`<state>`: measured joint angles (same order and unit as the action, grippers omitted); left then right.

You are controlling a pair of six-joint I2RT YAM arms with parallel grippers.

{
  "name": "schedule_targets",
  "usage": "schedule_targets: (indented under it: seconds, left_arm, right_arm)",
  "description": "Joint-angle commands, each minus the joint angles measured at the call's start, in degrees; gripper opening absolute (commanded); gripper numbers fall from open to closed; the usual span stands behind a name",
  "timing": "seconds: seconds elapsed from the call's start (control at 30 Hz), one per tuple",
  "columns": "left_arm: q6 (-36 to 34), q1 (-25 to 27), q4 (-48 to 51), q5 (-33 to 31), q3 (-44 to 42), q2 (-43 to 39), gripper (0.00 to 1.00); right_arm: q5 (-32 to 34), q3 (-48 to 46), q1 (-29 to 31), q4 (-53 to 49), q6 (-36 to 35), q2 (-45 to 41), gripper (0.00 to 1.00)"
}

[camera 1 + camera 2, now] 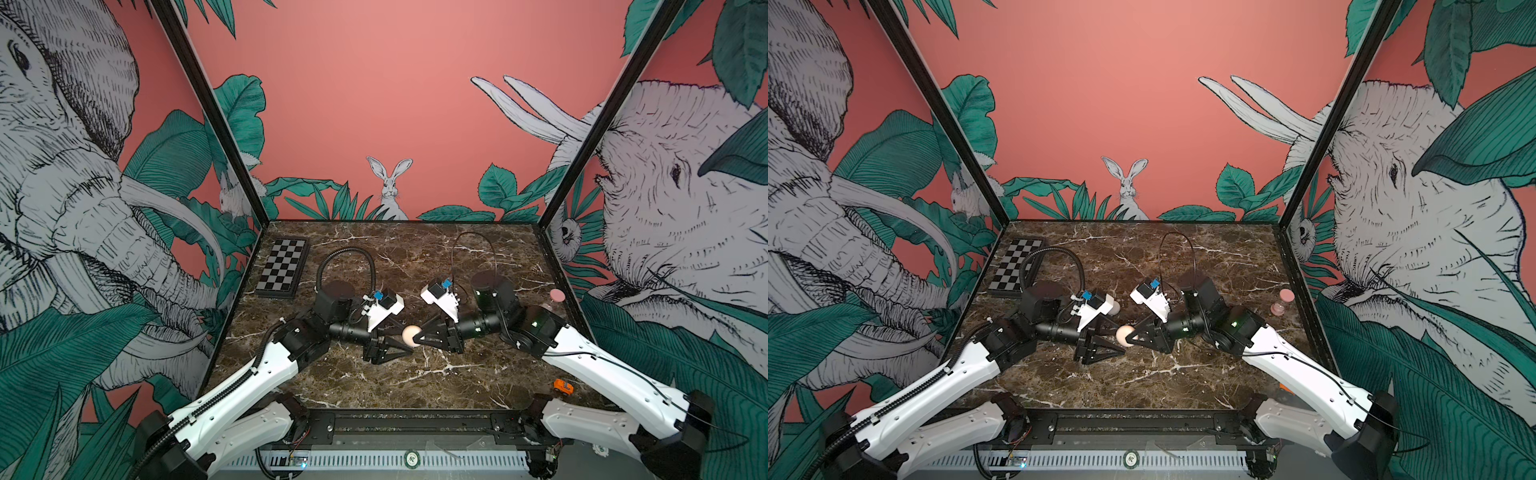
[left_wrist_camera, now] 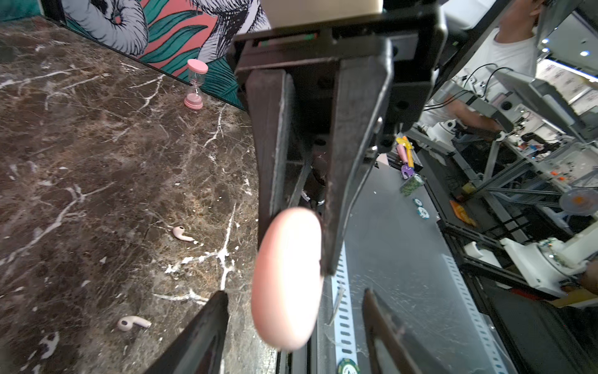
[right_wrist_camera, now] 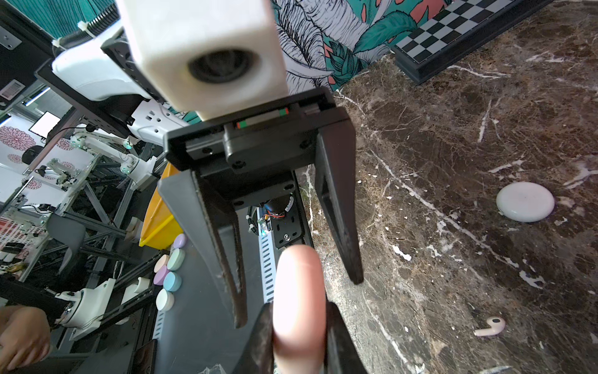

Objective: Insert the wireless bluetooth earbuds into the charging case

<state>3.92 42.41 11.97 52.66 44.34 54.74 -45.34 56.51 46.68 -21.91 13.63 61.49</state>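
- Right gripper (image 1: 420, 336), reaching in from 3 o'clock, has its fingers clamped on the charging case (image 1: 410, 336) above mid-counter.
- Left gripper (image 2: 294, 291), reaching in from 9 o'clock, has its fingers spread astride the case without touching it.
- Both wireless bluetooth earbuds (image 2: 182, 233) lie loose on the counter (image 2: 97, 145).

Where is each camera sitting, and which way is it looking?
Both top views: above the front edge, looking down on the brown marble table; both white arms show.
Left wrist: rides the left arm, looking past the left gripper at the right gripper clamping the pale pink round plastic charging case.
Right wrist: rides the right arm, looking past the right gripper at the open left gripper.
Shared: every view sees that case.
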Motion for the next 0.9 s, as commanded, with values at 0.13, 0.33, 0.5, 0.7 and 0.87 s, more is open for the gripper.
schedule_targets:
  seconds: [0.13,0.33,0.5,0.7,0.87]
  left_arm:
    - [0.8,-0.5,-1.1,5.3,1.9,1.5,0.59]
    - [0.4,-0.4,-1.0,5.6,1.9,2.1,0.53]
    - [-0.1,-0.4,0.1,6.1,2.6,3.1,0.52]
    - [-1.4,-0.4,1.7,6.5,3.1,3.5,0.42]
    - [-2.8,-0.4,4.1,6.2,3.9,3.7,0.41]
  right_arm:
    - [1.2,0.3,0.7,0.7,-1.9,-0.5,0.00]
    - [0.6,0.3,1.0,0.7,-1.9,-0.1,0.00]
    - [0.5,0.3,1.3,0.6,-2.1,0.3,0.00]
    - [0.2,0.3,1.6,0.0,-2.6,0.5,0.00]
    - [-0.3,0.8,1.9,-1.5,-3.5,1.6,0.00]
